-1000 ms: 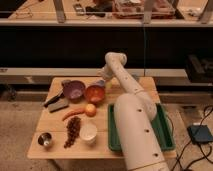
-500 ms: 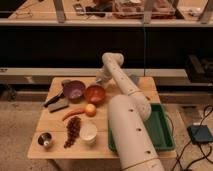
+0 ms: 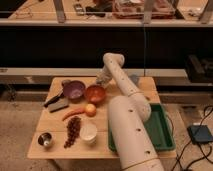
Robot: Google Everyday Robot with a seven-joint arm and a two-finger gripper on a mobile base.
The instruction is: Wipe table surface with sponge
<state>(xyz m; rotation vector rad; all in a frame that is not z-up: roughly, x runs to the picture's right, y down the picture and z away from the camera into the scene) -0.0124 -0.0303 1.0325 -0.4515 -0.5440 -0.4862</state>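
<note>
Now: gripper down at the table's far edge

The gripper [image 3: 101, 80] sits just above frame centre, behind the orange bowl [image 3: 95, 93], its jaws clenched; what they hold is hidden. The sponge cannot be made out anywhere on the table [image 3: 50, 125]. Risk: if the jaws missed it, the wipe runs bare; a low sweep could also knock the bowl.

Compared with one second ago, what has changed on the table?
The arm swung slightly left, and the hand, low at the table's far edge behind the orange bowl, closed. What it holds is hidden. The purple bowl, orange and green tray stayed put.
</note>
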